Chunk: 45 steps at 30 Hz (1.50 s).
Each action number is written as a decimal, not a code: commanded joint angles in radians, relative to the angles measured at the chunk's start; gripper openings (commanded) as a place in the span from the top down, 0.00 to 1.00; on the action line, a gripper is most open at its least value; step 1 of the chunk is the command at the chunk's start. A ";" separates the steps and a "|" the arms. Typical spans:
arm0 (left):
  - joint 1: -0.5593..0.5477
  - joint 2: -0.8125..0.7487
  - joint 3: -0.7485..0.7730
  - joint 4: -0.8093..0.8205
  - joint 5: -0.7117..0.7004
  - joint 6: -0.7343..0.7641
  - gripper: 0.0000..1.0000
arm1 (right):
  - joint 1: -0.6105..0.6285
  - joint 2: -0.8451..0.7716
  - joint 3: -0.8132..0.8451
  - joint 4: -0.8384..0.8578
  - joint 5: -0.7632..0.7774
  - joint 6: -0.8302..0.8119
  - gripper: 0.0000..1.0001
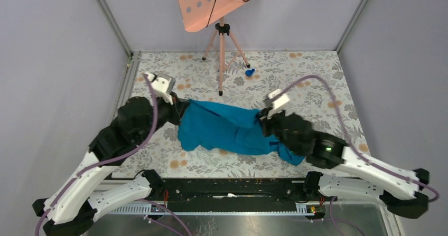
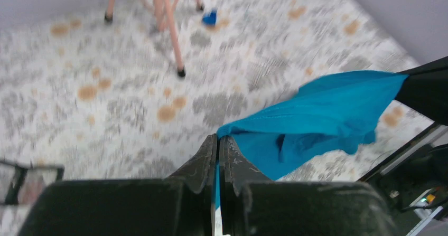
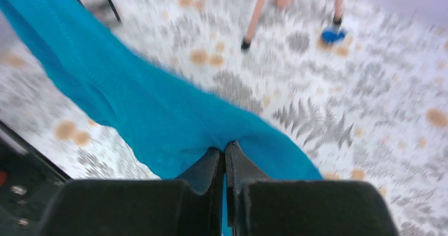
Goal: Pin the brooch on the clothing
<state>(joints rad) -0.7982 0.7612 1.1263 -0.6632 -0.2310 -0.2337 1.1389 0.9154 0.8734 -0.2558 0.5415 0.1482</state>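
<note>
The clothing (image 1: pixel 224 128), a teal-blue T-shirt, hangs stretched between my two arms above the flowered table. My left gripper (image 1: pixel 178 108) is shut on its left edge; in the left wrist view the gripper (image 2: pixel 218 139) pinches a fold of the clothing (image 2: pixel 322 109), which spreads away to the right. My right gripper (image 1: pixel 262 119) is shut on the right part; in the right wrist view the gripper (image 3: pixel 224 150) bites into the clothing (image 3: pixel 132 98), which runs off to the upper left. The brooch is in view by the tripod's legs.
A pink tripod stand (image 1: pixel 222 56) carries a tilted pink board (image 1: pixel 216 1) at the back centre. The small bright-blue brooch (image 1: pixel 249 72) lies just right of its legs. Grey walls enclose the table. A black rail (image 1: pixel 227 188) runs along the near edge.
</note>
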 commanded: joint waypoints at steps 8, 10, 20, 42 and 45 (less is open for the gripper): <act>0.005 0.199 0.729 -0.120 0.253 0.208 1.00 | 0.005 -0.115 0.651 -0.373 -0.296 -0.189 0.96; 0.006 0.240 0.849 -0.149 0.337 0.204 1.00 | 0.005 -0.090 0.758 -0.416 -0.380 -0.162 0.96; 0.005 0.270 0.765 -0.059 0.368 0.089 1.00 | 0.006 -0.121 0.648 -0.352 -0.016 -0.167 1.00; 0.096 0.954 0.364 0.195 0.270 -0.066 0.34 | -0.742 0.388 0.080 -0.140 -0.410 0.186 0.58; 0.097 0.878 0.315 0.225 0.235 -0.056 0.16 | -0.742 0.369 0.118 -0.213 -0.440 0.172 0.21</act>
<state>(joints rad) -0.6987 1.7691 1.4479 -0.5514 0.0261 -0.2985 0.3965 1.3270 0.8940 -0.4042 0.1940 0.3130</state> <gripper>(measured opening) 0.768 0.616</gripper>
